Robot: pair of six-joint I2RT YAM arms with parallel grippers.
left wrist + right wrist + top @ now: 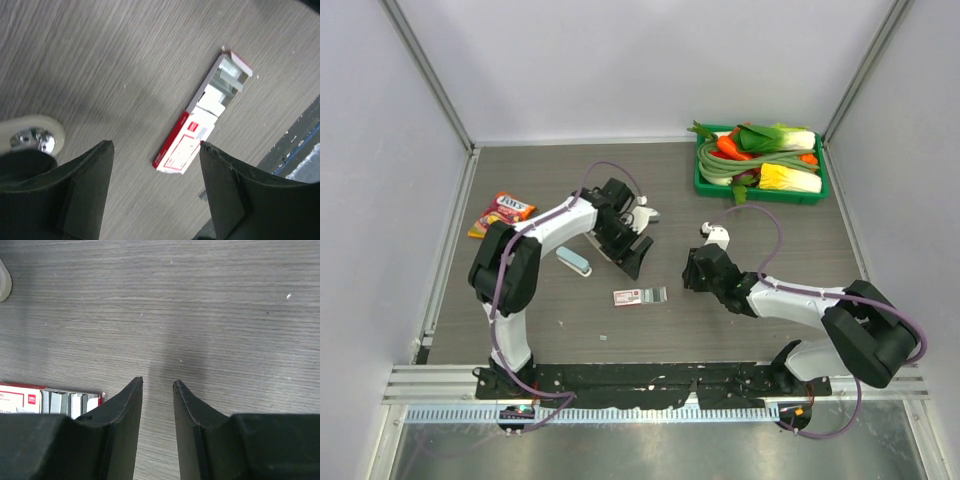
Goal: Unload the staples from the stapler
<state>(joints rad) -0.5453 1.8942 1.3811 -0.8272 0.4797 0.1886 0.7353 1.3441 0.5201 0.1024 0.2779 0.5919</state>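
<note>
The stapler [573, 262], pale blue and oblong, lies flat on the table just left of my left gripper [632, 262]. In the left wrist view a rounded pale end with a chrome part [31, 139] shows at the left edge; it looks like the stapler. My left gripper [156, 144] hangs open above the table, nothing between its fingers. My right gripper [158, 381] is open by a narrow gap, low over bare table, and holds nothing. A tiny grey bit [603, 338] near the front edge may be staples; it is too small to tell.
A pink-and-white box [640, 296] lies between the two grippers, its open end showing silvery strips [227, 75]. A snack packet [500, 213] lies at the far left. A green tray [698, 180] of vegetables stands at the back right.
</note>
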